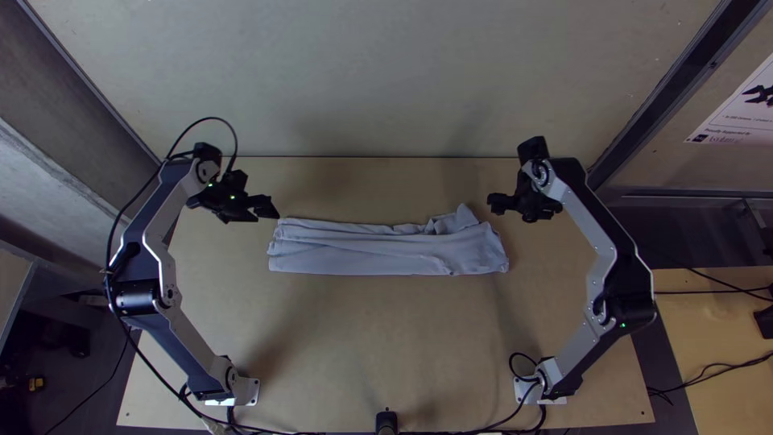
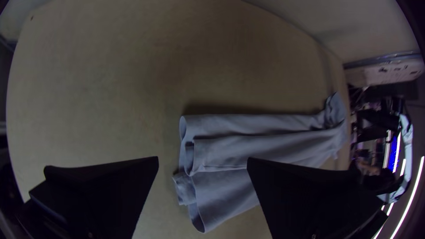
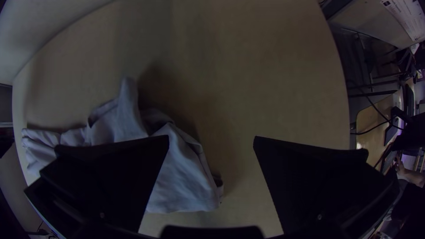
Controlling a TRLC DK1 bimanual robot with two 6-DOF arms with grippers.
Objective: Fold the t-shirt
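Observation:
The light grey-blue t-shirt [image 1: 378,250] lies folded into a long narrow strip across the table, with a bunched, raised bit at its upper right end. My left gripper [image 1: 270,208] is above the strip's left end, and my right gripper [image 1: 506,206] stands off its right end, both apart from the cloth. In the left wrist view, layered open folds of the t-shirt [image 2: 230,146] show beyond my left gripper [image 2: 202,161], its fingers wide apart. The right wrist view has my right gripper [image 3: 211,140] open too, one finger over part of the t-shirt [image 3: 181,177].
The wooden table [image 1: 386,346] has bare surface on the near side of the cloth and a pale wall [image 1: 386,80] along its far edge. Black cables [image 1: 483,428] run along the near edge between the arm bases.

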